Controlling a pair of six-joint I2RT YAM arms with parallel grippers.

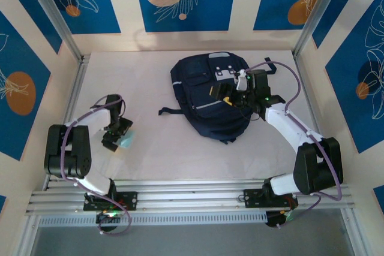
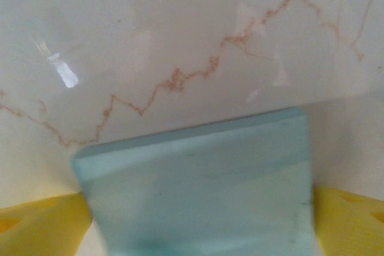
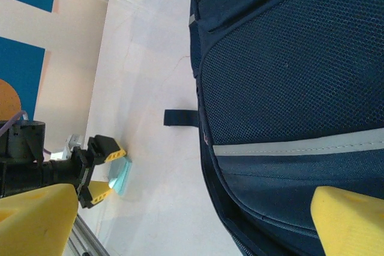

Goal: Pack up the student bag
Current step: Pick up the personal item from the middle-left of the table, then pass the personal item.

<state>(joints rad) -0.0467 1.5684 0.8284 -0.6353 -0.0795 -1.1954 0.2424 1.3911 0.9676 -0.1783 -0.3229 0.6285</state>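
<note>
The student bag (image 1: 198, 112) is recorded lying flat at centre-right of the table (image 1: 138, 76), well apart from the left arm. The right gripper (image 1: 227, 95) is held wide open over the bag's front. The left gripper (image 1: 117, 138) is set wide around a pale blue slab (image 1: 128, 142); whether the slab is gripped cannot be told.

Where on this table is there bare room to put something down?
Bare table between left wall and student bag, and the near strip before the bag. Crowded: right gripper over the bag, left gripper around the blue block.
</note>
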